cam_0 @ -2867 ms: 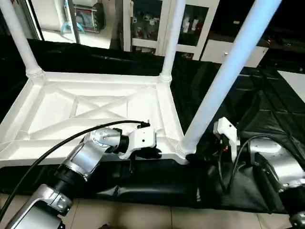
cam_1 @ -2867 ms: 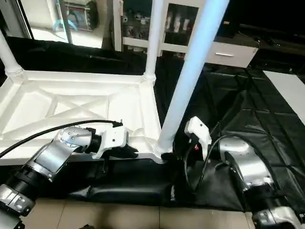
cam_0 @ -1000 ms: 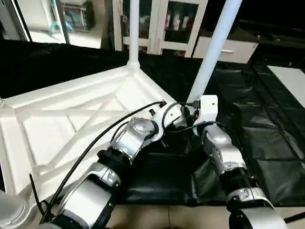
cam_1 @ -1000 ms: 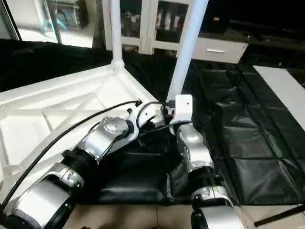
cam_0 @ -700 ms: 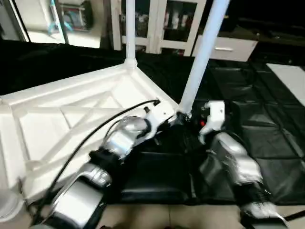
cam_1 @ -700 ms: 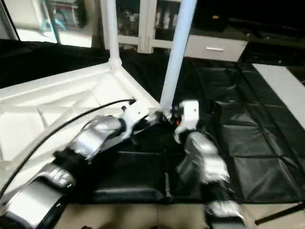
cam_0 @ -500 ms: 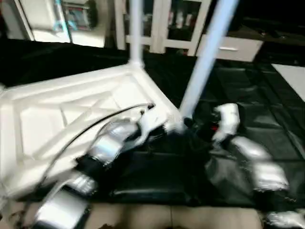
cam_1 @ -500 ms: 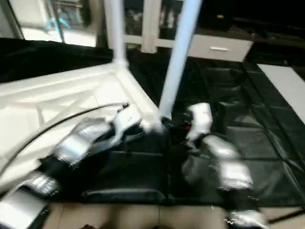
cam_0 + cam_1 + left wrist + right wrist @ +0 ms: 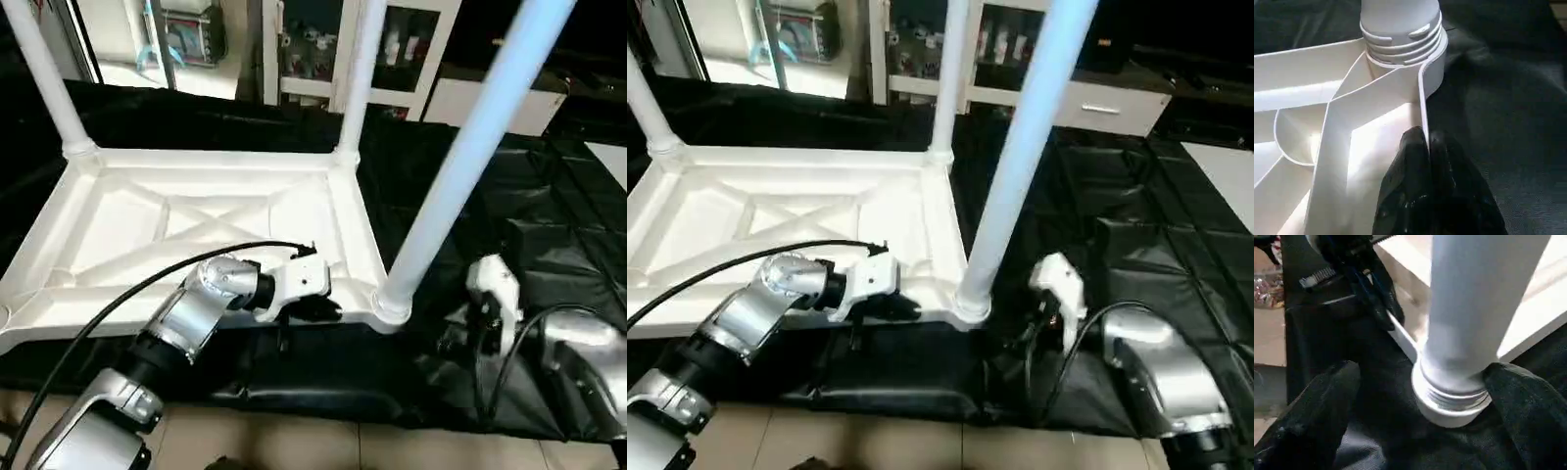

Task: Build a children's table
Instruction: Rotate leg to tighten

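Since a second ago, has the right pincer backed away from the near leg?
Yes. The right pincer was close against the near leg at its socket; now it sits to the right of that socket, open, fingers apart either side of the base.

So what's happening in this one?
A humanoid robot is assembling a children's table, whose white top lies upside down on black sheeting. Three legs stand in corner sockets. The left hand is pinched shut on the top's rim beside the nearest leg. The right hand is open, its fingers on either side of that leg's base, not gripping it.
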